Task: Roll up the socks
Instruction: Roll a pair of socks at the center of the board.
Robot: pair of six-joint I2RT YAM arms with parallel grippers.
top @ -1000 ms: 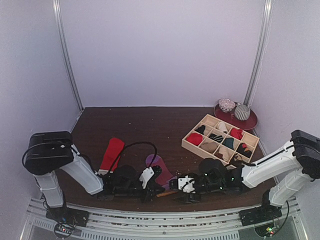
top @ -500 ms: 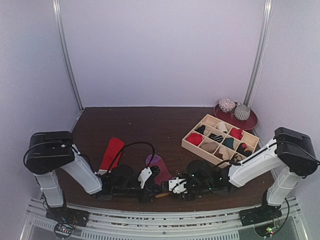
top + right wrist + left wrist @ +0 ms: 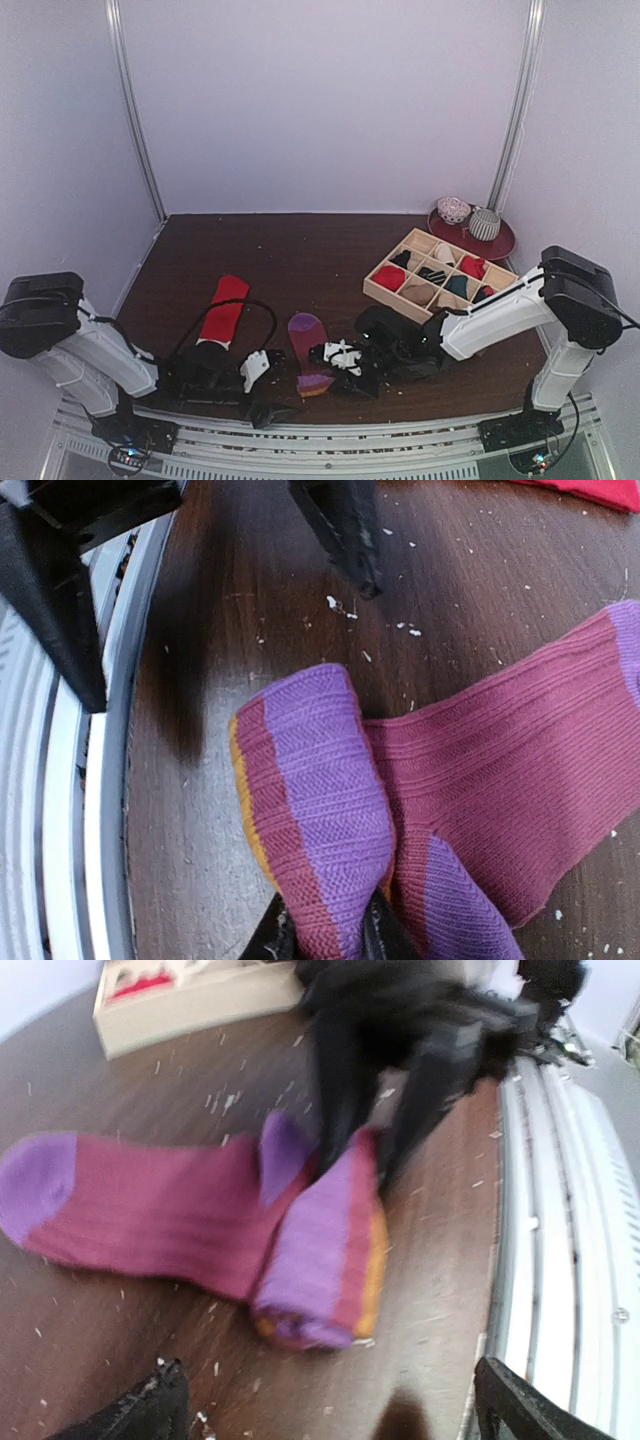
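Observation:
The magenta sock [image 3: 305,335] lies near the front edge, its purple toe pointing away and its orange-edged cuff end folded into a short roll [image 3: 320,1270]. My right gripper [image 3: 325,935] is shut on that roll [image 3: 315,800], one black finger on each side. My left gripper [image 3: 330,1422] stands open a little in front of the roll with nothing between its fingers [image 3: 150,1410]. From above, the left gripper [image 3: 268,392] sits left of the roll and the right gripper [image 3: 332,370] right of it. The red sock [image 3: 222,310] lies flat to the left, untouched.
A wooden compartment box [image 3: 385,292] holding several rolled socks stands at the right. Behind it is a red plate [image 3: 500,245] with two grey-white patterned round items. A metal rail [image 3: 330,440] runs along the near edge, close to both grippers.
My left gripper let go of the magenta sock, opened wide and drew back to the left. The right gripper moved left and closed on the rolled cuff end.

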